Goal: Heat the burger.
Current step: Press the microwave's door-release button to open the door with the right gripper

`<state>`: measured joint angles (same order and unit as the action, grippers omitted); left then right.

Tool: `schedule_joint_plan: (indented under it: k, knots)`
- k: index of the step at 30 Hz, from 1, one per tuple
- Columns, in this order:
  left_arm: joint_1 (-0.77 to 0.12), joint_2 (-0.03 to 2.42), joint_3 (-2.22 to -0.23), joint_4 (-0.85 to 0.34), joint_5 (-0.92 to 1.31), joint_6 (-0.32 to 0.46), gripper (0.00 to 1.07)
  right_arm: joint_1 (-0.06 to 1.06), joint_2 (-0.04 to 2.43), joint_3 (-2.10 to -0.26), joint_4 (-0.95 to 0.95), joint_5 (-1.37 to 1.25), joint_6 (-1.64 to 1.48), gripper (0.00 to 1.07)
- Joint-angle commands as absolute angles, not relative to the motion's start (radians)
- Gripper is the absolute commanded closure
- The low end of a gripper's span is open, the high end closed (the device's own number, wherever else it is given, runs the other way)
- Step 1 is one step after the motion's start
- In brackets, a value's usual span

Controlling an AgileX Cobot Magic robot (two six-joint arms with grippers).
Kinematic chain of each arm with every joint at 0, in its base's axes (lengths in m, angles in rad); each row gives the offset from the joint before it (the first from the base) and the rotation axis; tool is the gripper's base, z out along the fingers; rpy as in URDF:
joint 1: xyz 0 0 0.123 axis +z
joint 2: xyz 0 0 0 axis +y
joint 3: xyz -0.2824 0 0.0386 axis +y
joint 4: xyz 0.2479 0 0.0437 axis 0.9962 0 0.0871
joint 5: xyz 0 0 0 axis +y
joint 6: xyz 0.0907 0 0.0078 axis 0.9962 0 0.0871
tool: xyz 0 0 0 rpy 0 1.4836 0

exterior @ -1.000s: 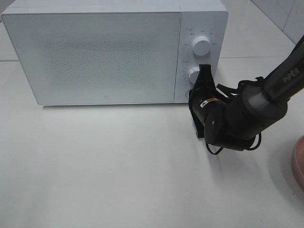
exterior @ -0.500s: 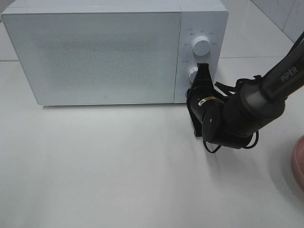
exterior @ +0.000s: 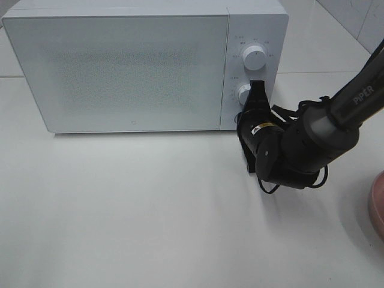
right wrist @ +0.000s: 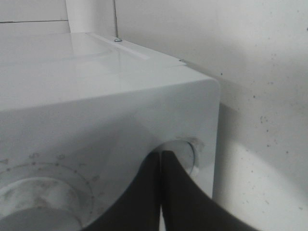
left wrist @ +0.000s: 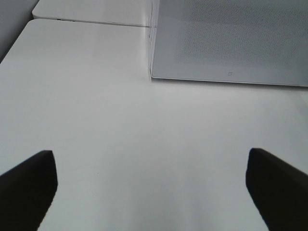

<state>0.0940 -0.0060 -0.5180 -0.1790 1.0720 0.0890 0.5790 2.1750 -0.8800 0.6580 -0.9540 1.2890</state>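
So the right claw was clenched tight, both fingers pressed together with nothing between them. Its tip sat right on the edge of the lower knob of the microwave. It looked like contact, though I couldn't swear to it. A bit beyond the tip, higher up the same panel, was the upper knob. The microwave door stretched away off to the claw's left, and it was fully closed. The arm trailed back from the claw low over the white worktop. Well behind it, at the edge of the worktop, was a sliver of a pink plate.

The left claw was spread wide and gripping nothing, hovering over bare worktop. The microwave's near corner was well out ahead of it.

As for the burger, honestly I couldn't see it anywhere. The door's speckled panel wasn't see-through, so I can't tell where it was.
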Motion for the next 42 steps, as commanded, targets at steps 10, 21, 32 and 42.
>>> schedule_joint_plan:
  k: [10, 21, 32, 42]
  knots:
    - [0.095, -0.014, -0.517, -0.186, 1.073, 0.083, 0.07, 0.537, 2.208, -0.987, 0.663, -1.118, 1.253, 1.07]
    - [0.095, -0.014, -0.517, -0.186, 1.073, 0.083, 0.07, 0.526, 2.215, -1.012, 0.686, -1.138, 1.240, 1.07]
    - [0.095, -0.014, -0.517, -0.186, 1.073, 0.083, 0.07, 0.529, 2.179, -0.934, 0.674, -1.031, 1.249, 1.07]
    - [0.095, -0.014, -0.517, -0.186, 1.073, 0.083, 0.07, 0.529, 2.120, -0.870, 0.580, -0.911, 1.256, 1.07]
